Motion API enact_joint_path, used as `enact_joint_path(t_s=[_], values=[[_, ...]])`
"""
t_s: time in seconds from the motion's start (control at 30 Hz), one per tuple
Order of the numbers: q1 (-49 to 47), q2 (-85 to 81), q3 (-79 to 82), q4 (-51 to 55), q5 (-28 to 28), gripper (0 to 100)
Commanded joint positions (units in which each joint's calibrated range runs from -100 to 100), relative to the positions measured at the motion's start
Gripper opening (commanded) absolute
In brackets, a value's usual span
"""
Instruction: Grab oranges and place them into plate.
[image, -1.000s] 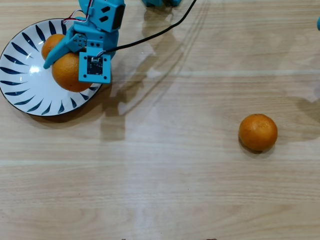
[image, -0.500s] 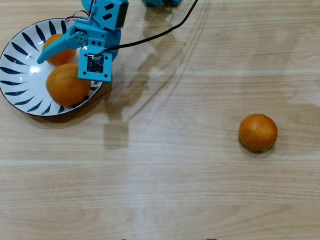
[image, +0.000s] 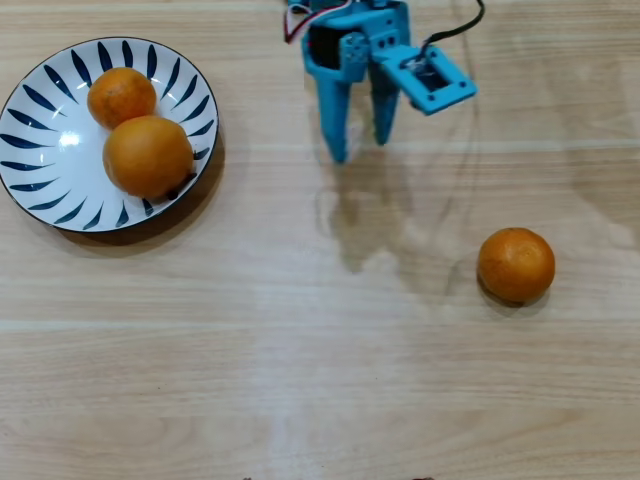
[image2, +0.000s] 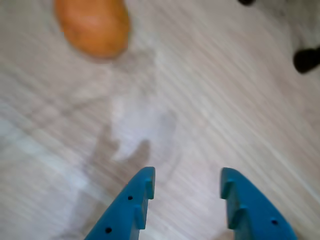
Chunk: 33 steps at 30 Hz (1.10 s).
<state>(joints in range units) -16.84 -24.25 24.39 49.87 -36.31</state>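
Desk (image: 330, 380): pale wood grain, filling the overhead view; blurred in the wrist view (image2: 225, 100), with faint shadows across it.
Plate (image: 35, 190): white with dark blue petal strokes and a dark edge; upper left of the overhead view, flat on the desk, well apart from the arm.
Arm (image: 350, 45): bright blue, entering from the top edge of the overhead view, right of the plate; dark cable looping off at the top.
Pincer (image: 358, 148): released, empty, both blue fingers apart and pointing toward the bottom of the overhead view; clear of the plate and of every orange. In the wrist view (image2: 186, 184), two blue fingers rising from the bottom edge with bare desk in the gap.
Larger orange (image: 148, 156): inside the plate, toward its right side, touching the smaller fruit above it.
Smaller orange in plate (image: 121, 96): inside the plate, near its upper rim.
Loose orange (image: 515, 264): alone on the desk at the right of the overhead view, below and to the right of the pincer, well apart from the plate. Probably the same fruit in the wrist view (image2: 92, 26), blurred, upper left, ahead of the fingers and not between them.
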Motion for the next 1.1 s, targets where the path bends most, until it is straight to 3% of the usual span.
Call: enact_joint_path(t_s=[0.0, 0.2, 0.37, 0.6, 0.9, 0.97, 1.07], values=[[-8.56, -0.86, -4.16, 0.19, -6.24, 12], [-16.06, 11.57, -14.84, -9.43, -8.49, 12], [-16.06, 23.91, -29.78, -9.86, -8.91, 12], [-13.96, 37.27, -48.7, 5.61, -10.95, 16], [-14.13, 48.42, -57.57, 6.04, -15.76, 16], [-14.69, 48.76, -57.66, 5.95, -17.59, 19], [-15.74, 48.76, -57.66, 6.04, -20.15, 32]])
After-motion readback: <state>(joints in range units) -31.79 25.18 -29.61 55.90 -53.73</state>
